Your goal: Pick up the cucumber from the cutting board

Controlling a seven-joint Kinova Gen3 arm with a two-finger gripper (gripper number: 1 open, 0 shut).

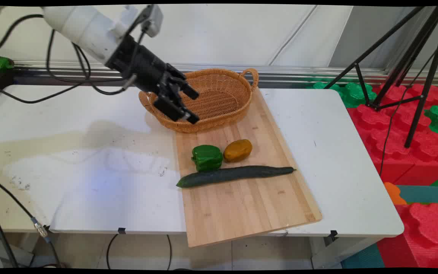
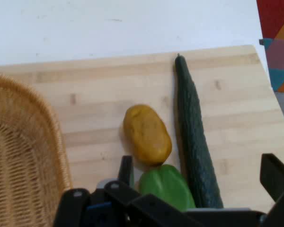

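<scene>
- The gripper (image 1: 192, 106) hangs in the air above the near left rim of the basket (image 1: 226, 82), its fingers spread wide with nothing between them.
- In the hand view one finger (image 2: 126, 171) rises left of centre and the other shows at the right edge, well apart.
- The basket, wicker with a loop handle at its right end, sits on the far end of the board (image 1: 242, 205), overhanging the board's left edge onto the table (image 1: 337, 152).
- A green pepper (image 1: 207, 157) lies near the board's middle by its left edge.
- A yellow potato (image 1: 238, 150) lies just beside it on the right.
- A cucumber (image 1: 234, 176) lies across the board just in front of the pepper and the potato, its left tip at the board's left edge.
- The board's near end juts past the table's near edge.
</scene>
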